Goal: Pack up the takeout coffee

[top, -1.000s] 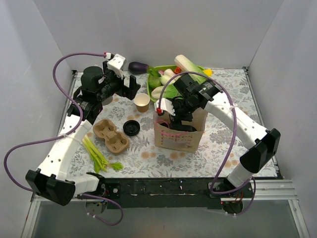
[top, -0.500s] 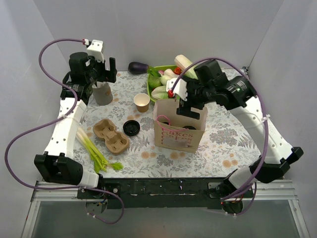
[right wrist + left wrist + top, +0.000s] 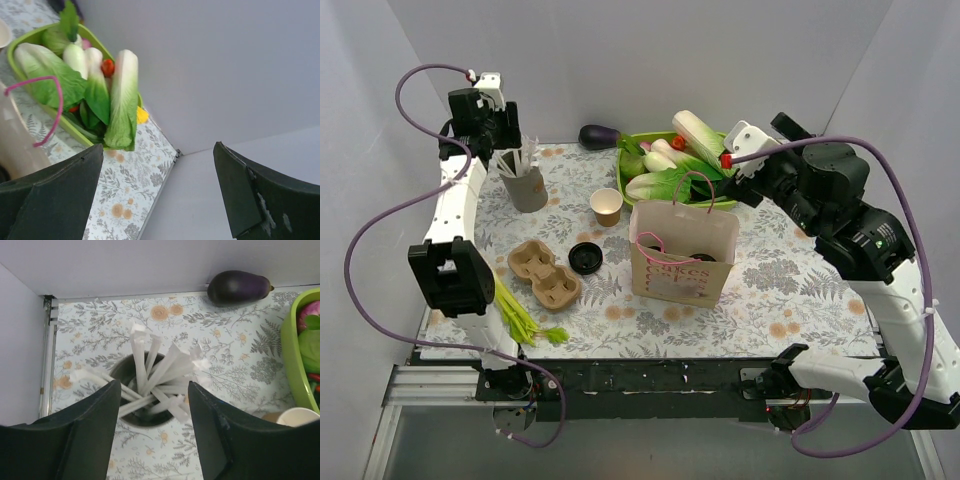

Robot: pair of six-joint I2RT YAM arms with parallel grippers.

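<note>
One takeout coffee cup stands open and lidless on the flowered cloth, its cream rim at the lower right of the left wrist view. A round black lid lies flat in front of it. My left gripper hovers over the grey cup of white sticks, its jaws partly apart and empty. Raised to the right of the paper bag, my right gripper is wide open and empty. Something dark sits inside the bag; I cannot tell what.
A brown pulp cup tray lies left of the lid, green stalks in front of it. A green tray of vegetables and an eggplant stand at the back. White walls close three sides.
My left arm swung back-left to above the grey cup and its jaws narrowed. My right arm lifted out of the bag and drew back to the right, still open.
</note>
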